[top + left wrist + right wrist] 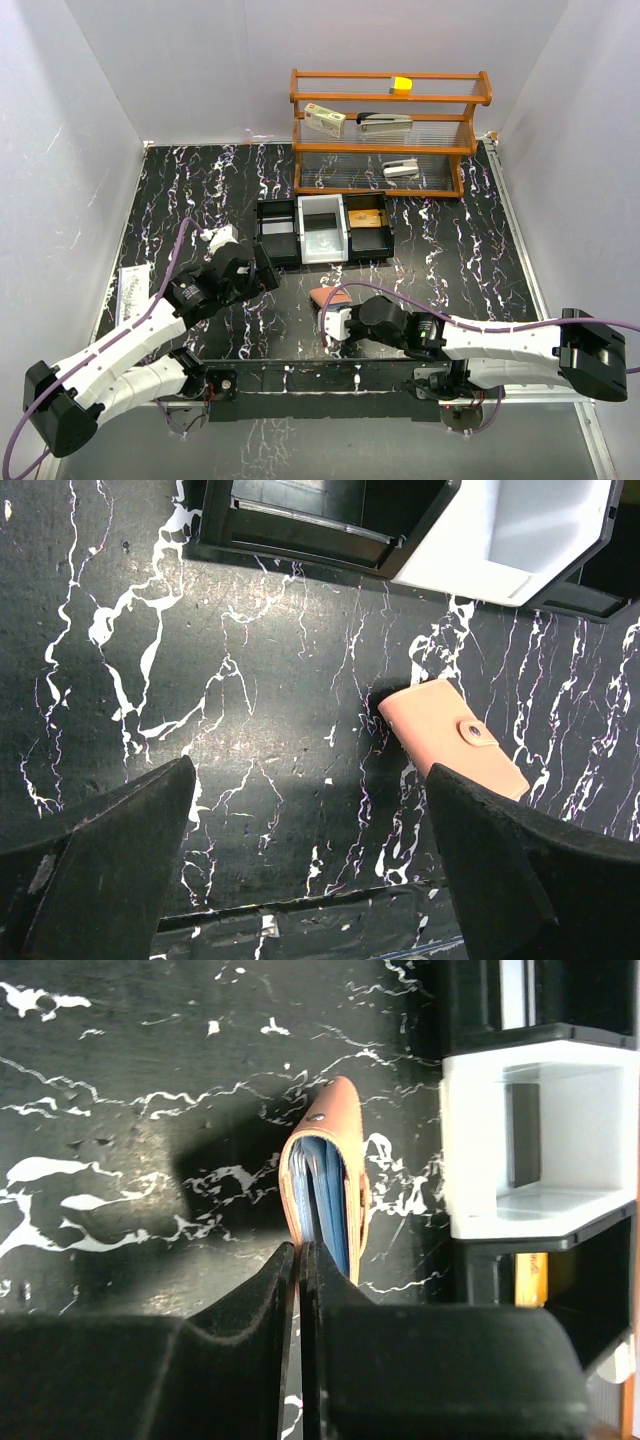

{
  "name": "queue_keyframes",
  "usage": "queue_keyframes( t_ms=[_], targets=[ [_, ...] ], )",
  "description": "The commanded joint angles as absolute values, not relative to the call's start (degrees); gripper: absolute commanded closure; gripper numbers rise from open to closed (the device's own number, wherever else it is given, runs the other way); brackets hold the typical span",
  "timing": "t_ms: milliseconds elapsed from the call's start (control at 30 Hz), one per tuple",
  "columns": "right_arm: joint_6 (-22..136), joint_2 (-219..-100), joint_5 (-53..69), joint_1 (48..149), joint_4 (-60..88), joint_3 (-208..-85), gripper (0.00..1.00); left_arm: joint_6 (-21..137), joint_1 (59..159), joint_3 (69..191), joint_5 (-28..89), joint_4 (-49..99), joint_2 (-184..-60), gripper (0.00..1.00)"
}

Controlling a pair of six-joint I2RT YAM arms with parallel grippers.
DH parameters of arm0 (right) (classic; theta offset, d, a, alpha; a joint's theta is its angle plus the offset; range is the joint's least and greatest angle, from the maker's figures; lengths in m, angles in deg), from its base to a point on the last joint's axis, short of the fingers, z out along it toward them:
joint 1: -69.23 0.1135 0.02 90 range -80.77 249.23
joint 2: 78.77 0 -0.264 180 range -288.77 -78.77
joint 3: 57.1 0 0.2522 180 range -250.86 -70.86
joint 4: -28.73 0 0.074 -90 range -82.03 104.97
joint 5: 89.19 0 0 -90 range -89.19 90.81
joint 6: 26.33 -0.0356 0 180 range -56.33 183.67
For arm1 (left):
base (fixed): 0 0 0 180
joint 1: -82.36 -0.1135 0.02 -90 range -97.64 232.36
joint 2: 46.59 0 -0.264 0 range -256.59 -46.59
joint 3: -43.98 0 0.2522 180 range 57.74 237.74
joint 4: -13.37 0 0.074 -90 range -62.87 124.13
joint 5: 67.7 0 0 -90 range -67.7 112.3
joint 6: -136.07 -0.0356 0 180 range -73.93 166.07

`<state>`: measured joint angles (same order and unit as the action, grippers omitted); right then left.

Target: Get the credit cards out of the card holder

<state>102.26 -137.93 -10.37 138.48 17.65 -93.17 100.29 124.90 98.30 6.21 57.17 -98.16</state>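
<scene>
**Card holder pinched at one end, clasp not yet undone**

Finding 1. The right pincer (298,1260) has its fingers drawn almost together, only a thin slit between them. One salmon cover of the card holder (325,1180) appears to run into that slit, so I judge it to be gripping the holder by its near end. The holder extends straight ahead of the fingertips, seen edge-on, with pale blue leaves between the covers. No card can be made out. Whether it rests on the table or hangs just above it cannot be told.

Finding 2. The left pincer (310,770) stands wide open and empty. The holder lies just beside its right finger (520,870), which partly hides it.

Finding 3. The snap tab (475,732) looks fastened.

Recommendation. The right grip is probably best kept firm and low on the one cover. The left pincer would then take the tab or the free cover and peel it away from the right fingertips. A shallow pinch may slip, and pulling too hard could drag the holder out of the grip.

Clearances. The white tray (470,1140) and the black trays (278,232) stand ahead of the right fingertips and to their right, near but apart. Bare marble lies to their left, between the two pincers. The table's near edge runs close behind both.
</scene>
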Motion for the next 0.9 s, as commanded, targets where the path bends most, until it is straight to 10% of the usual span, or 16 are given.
queue_keyframes(
  t_ms=[0,567,867],
  targets=[
    [98.0,-138.0,-6.9,139.0,14.6,-95.4,0.94,100.2,124.7,99.1,5.6,56.5,-98.6,0.01],
    [70.0,-124.1,-21.3,139.1,16.7,-98.0,0.43,99.6,124.7,97.9,12.7,51.0,-103.6,0.01],
    [27.8,-127.7,-32.3,138.9,0.7,-106.0,0.46,100.7,124.7,95.4,19.8,45.2,-106.3,0.03]
  ],
)
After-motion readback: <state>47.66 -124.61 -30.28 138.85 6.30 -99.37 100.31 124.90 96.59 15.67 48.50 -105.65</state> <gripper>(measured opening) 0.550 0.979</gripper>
